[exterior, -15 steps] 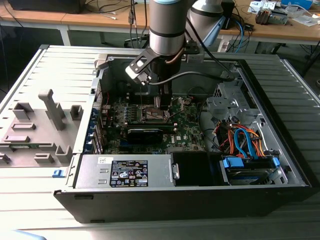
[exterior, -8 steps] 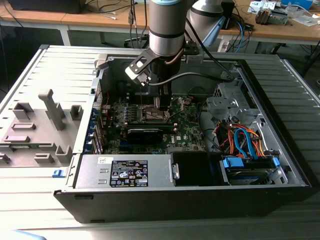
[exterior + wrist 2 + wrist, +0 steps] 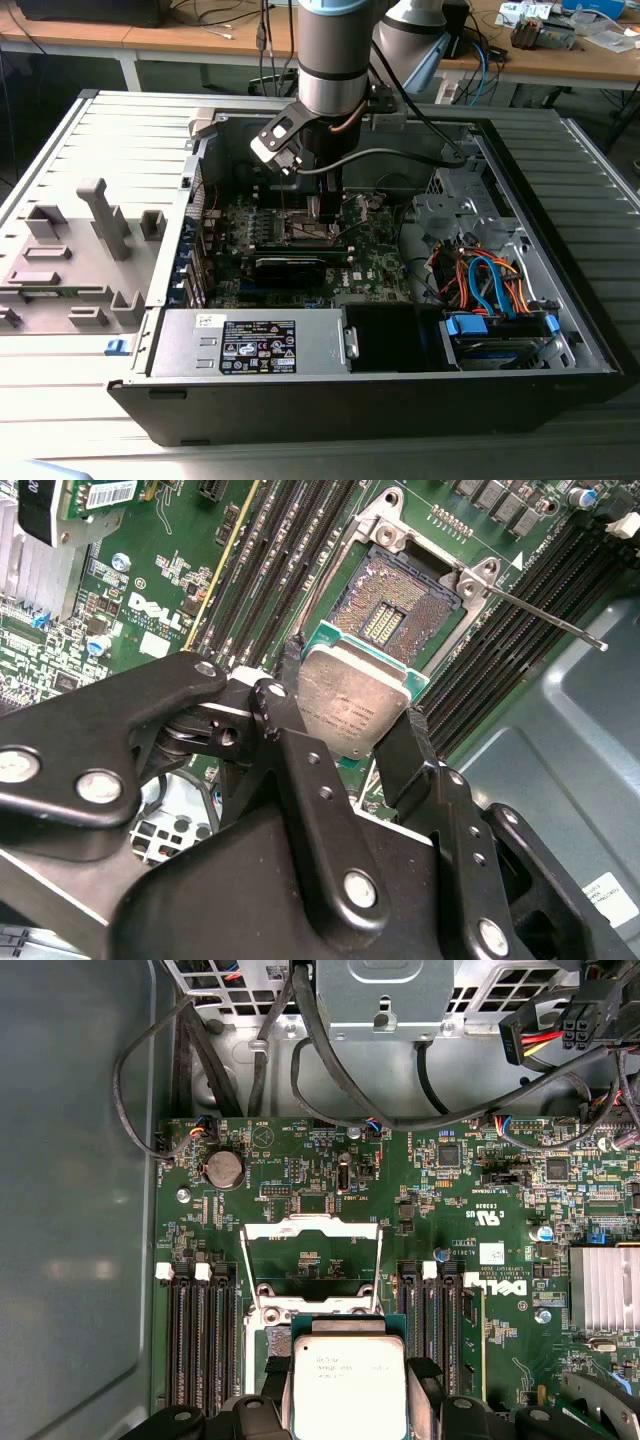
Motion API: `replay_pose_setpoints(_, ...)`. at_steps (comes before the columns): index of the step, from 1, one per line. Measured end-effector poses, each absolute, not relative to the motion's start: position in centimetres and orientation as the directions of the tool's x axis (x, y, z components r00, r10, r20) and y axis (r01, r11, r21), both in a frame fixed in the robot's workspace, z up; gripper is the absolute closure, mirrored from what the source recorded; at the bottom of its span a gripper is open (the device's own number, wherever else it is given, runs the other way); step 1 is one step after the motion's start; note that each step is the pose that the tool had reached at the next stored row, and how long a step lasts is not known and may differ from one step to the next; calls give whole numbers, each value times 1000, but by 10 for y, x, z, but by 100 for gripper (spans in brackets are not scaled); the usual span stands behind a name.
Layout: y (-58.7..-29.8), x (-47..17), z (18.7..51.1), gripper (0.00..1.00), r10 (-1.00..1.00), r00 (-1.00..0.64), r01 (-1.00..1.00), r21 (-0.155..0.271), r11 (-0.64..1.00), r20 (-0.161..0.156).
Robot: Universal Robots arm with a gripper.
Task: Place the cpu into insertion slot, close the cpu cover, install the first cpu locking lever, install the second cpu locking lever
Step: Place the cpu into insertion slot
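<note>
Since the arm point(image 3: 335, 60) reaches down into the open computer case point(image 3: 350, 410), we judge its walls no threat: they stand well apart from the gripper point(image 3: 325, 212), and the space above the motherboard point(image 3: 378, 258) is open.

Closer in, room shrinks. Rows of black memory slots point(image 3: 290, 560) run along both sides of the socket, and the black fingers point(image 3: 418, 752) would have to come down between them. A sideways drift could knock a finger into a slot wall.

The cpu cover point(image 3: 312, 1228) stands raised at the socket's far side in the first wrist view, so we think a push too far that way would catch its frame.

The claw is clamped on the cpu point(image 3: 352, 702) by two opposite edges. It holds the chip over the near edge of the insertion slot point(image 3: 395, 610), not over its centre and, as far as we can tell, not touching it. The grip is on thin edges only, so the chip could slip or tilt. Worst, in our view: lowered skewed or off-centre, it would bend the gold contact field.

One thin locking lever point(image 3: 550, 623) sticks out sideways, apart from the fingers.
</note>
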State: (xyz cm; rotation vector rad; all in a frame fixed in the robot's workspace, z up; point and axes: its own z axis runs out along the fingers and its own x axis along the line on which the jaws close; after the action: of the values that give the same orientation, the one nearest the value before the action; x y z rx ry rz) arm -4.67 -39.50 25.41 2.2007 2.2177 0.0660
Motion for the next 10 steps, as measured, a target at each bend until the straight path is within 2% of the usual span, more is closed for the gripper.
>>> replay_pose_setpoints(10, -395, -47, 251, 45, 1000, -8, 999, 42, 7, 18)
